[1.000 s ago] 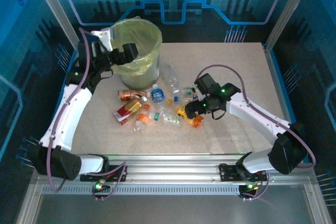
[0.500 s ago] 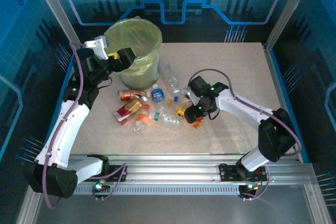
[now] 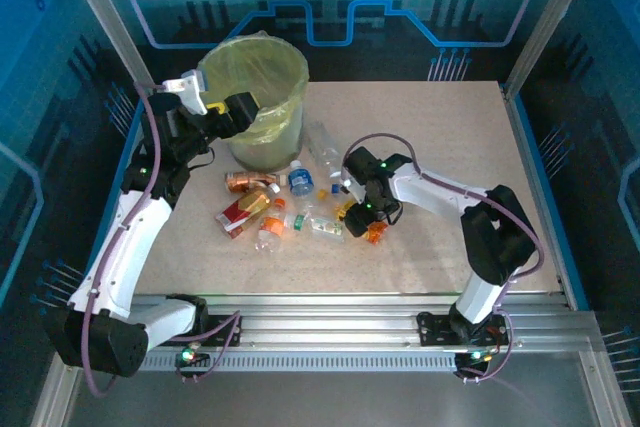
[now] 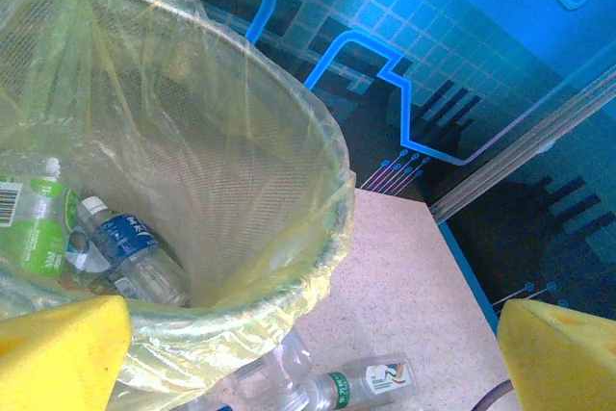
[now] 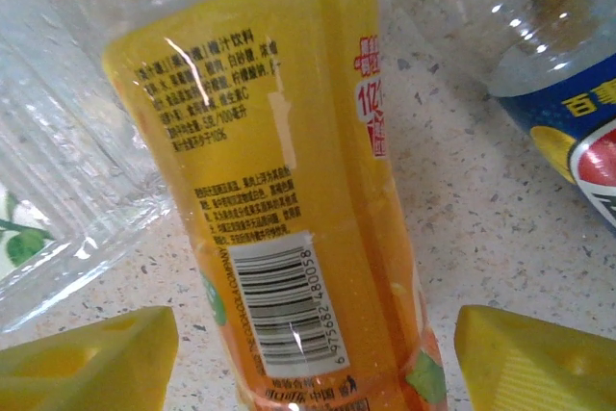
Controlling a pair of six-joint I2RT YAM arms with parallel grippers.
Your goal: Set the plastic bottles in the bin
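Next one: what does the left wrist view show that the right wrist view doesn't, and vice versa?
Left wrist adds: the bin, lined with a yellow-green bag, a green-labelled bottle and a blue-labelled bottle lying inside it, and a clear bottle on the table beside it.
Right wrist adds: an orange drink bottle with a barcode, lying between the open fingers of the right gripper, a gap on each side.
Shared: the speckled table and yellow finger pads in the bottom corners.
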